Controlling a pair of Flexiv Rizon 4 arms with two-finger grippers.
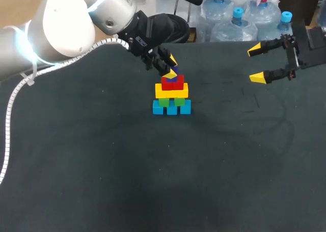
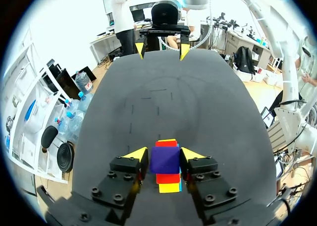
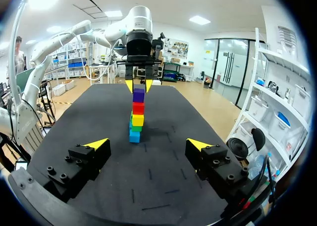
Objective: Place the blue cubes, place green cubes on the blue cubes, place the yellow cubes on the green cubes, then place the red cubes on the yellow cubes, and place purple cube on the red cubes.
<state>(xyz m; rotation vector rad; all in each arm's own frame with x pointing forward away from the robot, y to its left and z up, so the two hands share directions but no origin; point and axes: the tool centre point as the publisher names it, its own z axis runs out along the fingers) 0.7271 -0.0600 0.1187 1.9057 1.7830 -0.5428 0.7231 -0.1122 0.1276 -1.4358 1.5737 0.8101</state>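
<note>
Capstone moment: left gripper (image 2: 164, 154) clamps the purple cube (image 3: 138, 95) atop the red cubes (image 1: 172, 82), toward the table's (image 1: 102, 166) far edge.
Likely best: centre it squarely, release gently, lift straight up; right gripper (image 1: 256, 64) hangs with jaws apart by the right edge.

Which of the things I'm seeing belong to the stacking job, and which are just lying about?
Job: blue cubes, green cubes, yellow cubes, red cubes, stacked in that order; purple cube on top, held by the left gripper.

Idle: right gripper, open, apart from the stack; the table.
</note>
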